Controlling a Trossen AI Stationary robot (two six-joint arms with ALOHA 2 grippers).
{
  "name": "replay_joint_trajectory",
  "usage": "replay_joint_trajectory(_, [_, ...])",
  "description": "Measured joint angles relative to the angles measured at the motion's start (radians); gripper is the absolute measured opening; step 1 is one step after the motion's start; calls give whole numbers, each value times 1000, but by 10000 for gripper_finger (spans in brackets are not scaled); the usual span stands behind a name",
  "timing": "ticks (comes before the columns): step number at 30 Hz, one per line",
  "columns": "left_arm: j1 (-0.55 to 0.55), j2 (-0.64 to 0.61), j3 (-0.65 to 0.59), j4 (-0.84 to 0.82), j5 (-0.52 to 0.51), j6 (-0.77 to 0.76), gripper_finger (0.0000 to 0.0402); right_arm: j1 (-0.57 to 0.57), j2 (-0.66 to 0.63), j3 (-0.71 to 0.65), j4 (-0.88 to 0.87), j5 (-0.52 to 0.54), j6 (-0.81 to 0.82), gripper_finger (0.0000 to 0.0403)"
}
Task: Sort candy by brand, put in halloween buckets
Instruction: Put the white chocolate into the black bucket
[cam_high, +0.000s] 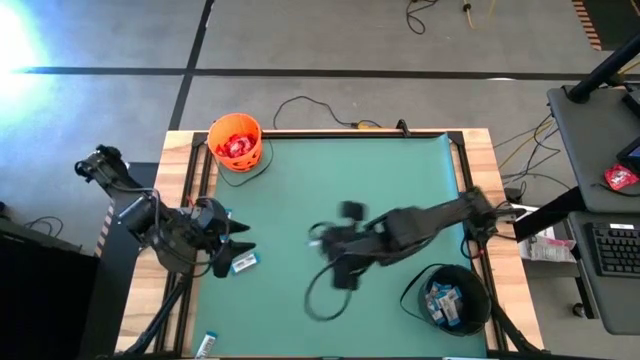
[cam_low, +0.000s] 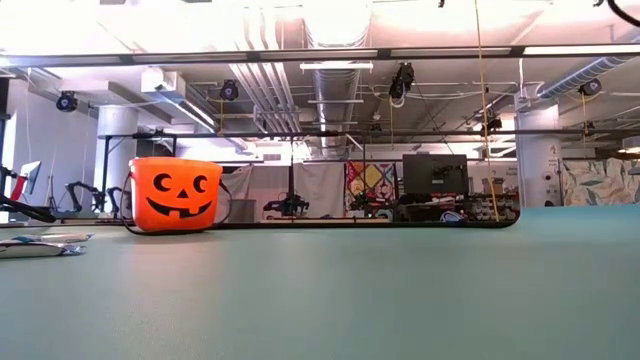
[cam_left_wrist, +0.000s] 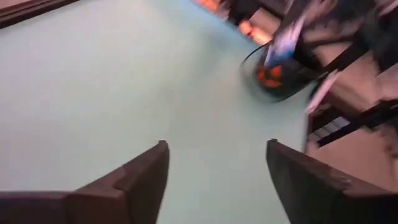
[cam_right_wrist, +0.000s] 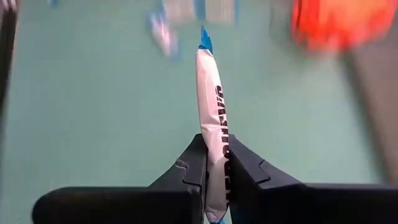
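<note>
The orange jack-o'-lantern bucket (cam_high: 237, 143) stands at the table's far left corner with red packets inside; it also shows in the low view (cam_low: 175, 195). The black bucket (cam_high: 447, 297) stands near the near right corner and holds blue-and-white bars. My right gripper (cam_high: 320, 240) hovers over the middle of the table, shut on a blue-and-white bar (cam_right_wrist: 210, 93). My left gripper (cam_high: 238, 250) is open at the left side, high above the table, with a loose blue-and-white bar (cam_high: 245, 262) lying flat on the table. In the left wrist view the open fingers (cam_left_wrist: 217, 146) frame bare table. My right gripper pinches the blue-and-white bar between its two fingers (cam_right_wrist: 193, 158), at the part near its rear end (cam_right_wrist: 215, 142). The bar lies along the fingers, and most of it sticks out past the fingertips. It looks clear of the table.
Another blue-and-white bar (cam_high: 207, 343) lies at the near left edge, and wrapped sweets (cam_low: 40, 243) show at the low view's left. A dark cable loop (cam_high: 325, 290) lies below the right arm. Green table lies open between the buckets.
</note>
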Motion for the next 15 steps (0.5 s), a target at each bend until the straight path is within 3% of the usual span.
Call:
replay_joint_trajectory(3, [0, 19, -4, -80, 9, -20, 280, 10, -64, -5, -242, -98, 297, 27])
replay_joint_trajectory(7, [0, 47, -59, -71, 16, -20, 308, 78, -188, -145, -142, -234, 536, 28])
replay_joint_trajectory(10, [-13, 69, -90, -48, 43, -22, 318, 152, -272, -277, -240, -248, 731, 28])
replay_joint_trajectory(15, [-35, 124, -94, -25, 100, -30, 324, 266, -438, -582, -207, -327, 997, 28])
